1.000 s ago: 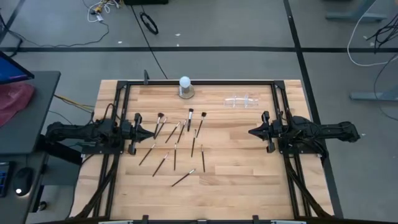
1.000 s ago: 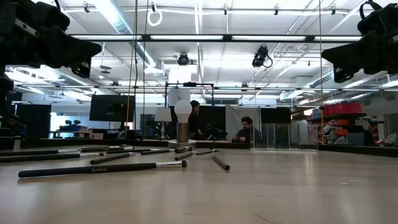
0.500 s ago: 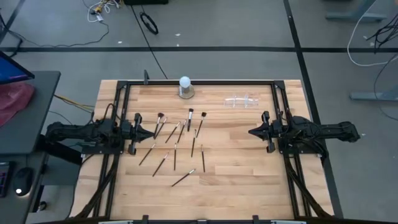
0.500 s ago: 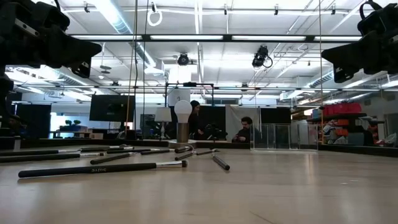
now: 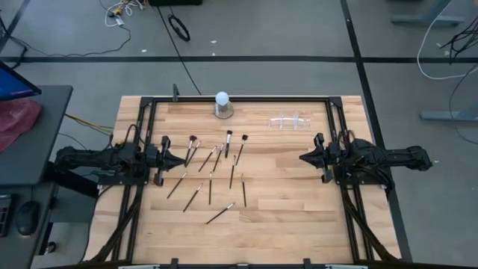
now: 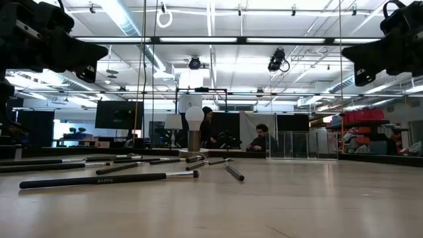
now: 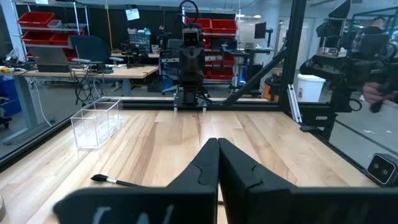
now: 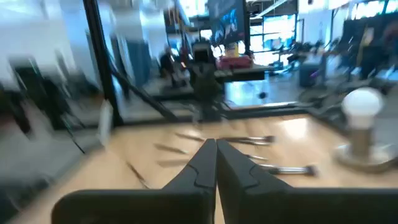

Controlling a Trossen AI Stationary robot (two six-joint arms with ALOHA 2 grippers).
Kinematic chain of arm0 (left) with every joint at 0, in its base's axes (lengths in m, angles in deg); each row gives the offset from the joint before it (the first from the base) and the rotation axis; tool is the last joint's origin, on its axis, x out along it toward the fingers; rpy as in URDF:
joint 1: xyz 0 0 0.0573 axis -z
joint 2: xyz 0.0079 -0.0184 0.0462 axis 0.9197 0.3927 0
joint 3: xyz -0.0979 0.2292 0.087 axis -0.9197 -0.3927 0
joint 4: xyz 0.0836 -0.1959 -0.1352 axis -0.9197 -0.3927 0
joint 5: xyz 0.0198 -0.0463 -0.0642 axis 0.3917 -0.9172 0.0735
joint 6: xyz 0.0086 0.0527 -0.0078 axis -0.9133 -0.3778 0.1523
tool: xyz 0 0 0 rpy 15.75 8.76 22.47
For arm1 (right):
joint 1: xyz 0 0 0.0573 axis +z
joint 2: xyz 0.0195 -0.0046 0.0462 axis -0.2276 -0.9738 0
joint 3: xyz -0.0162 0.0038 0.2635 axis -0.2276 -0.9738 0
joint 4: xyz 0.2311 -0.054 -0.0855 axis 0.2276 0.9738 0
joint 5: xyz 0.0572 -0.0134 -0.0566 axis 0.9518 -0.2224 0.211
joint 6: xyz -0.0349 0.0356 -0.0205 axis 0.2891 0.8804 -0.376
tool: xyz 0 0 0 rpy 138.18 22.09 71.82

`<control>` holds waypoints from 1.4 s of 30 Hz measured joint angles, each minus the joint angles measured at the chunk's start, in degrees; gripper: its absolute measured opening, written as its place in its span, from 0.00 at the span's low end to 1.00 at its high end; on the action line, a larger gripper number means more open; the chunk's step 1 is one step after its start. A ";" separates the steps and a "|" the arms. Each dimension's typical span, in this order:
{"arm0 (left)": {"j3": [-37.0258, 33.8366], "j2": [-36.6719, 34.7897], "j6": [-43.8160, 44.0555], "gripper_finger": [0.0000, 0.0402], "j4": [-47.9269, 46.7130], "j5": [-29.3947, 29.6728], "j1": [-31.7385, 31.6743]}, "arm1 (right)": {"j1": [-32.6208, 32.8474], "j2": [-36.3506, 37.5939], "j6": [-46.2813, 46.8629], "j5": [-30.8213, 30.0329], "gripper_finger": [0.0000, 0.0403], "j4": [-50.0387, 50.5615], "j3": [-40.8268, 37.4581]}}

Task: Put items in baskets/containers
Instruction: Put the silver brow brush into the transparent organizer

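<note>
Nothing is held yet: the left gripper (image 5: 186, 157), at the left of the high view, and the right gripper (image 5: 301, 158), at the right, both hover with fingers pressed together. Nearest, the makeup brushes (image 5: 211, 172) lie scattered left of centre; farther back, upper right, stands the clear holder (image 5: 288, 121). I'd have the right arm spread its fingers and take one handle mid-length. At the far edge of the pale wooden table (image 5: 284, 217), a white ball lamp (image 5: 222, 100), then grey floor and cables.
</note>
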 joint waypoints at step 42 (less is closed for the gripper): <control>0.00 0.00 4.28 0.01 0.11 0.09 -0.06 | -3.28 -94.78 21.34 -17.82 0.63 -4.99 47.81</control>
